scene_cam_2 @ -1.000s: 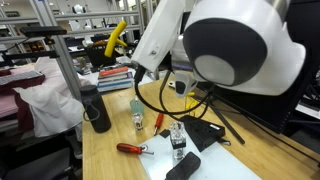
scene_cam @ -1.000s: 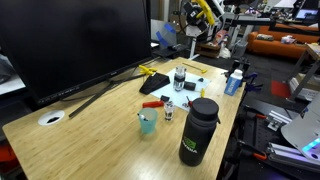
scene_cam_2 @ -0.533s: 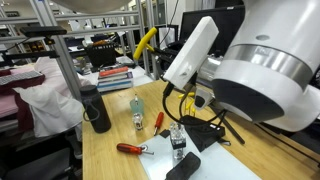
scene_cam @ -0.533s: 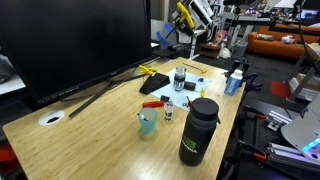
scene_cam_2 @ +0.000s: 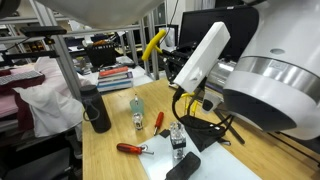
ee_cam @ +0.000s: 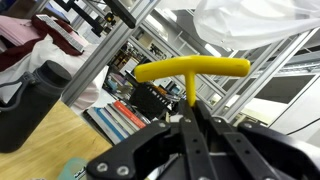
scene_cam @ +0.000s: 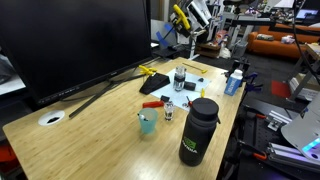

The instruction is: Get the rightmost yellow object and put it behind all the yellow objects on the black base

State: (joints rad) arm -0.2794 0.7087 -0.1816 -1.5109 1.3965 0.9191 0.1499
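The bright yellow T-shaped piece (ee_cam: 192, 68) has travelled. Over the last second it swings across both exterior views towards the large dark monitor (scene_cam: 70, 40), and in the last half second it barely shifts further. In an exterior view the T-shaped piece (scene_cam: 181, 14) hangs high in the air, well above the light wooden table (scene_cam: 100, 145). In the wrist view the gripper (ee_cam: 190, 112) has its two fingers pressed in on the stem, pinching it just below the crossbar.

I judge the pick-up done and the carry under way. What remains is the descent to the back of the cluster on the black base on the table.

Counted:
- One yellow piece held.
- One cluster of small flat yellow pieces (scene_cam: 152, 72) lying on the base — too small here to count singly.
- One monitor.
- One tall black cylindrical bottle (scene_cam: 198, 130).
- Two red-handled screwdrivers (scene_cam: 153, 103).
- One small teal cup (scene_cam: 147, 123).
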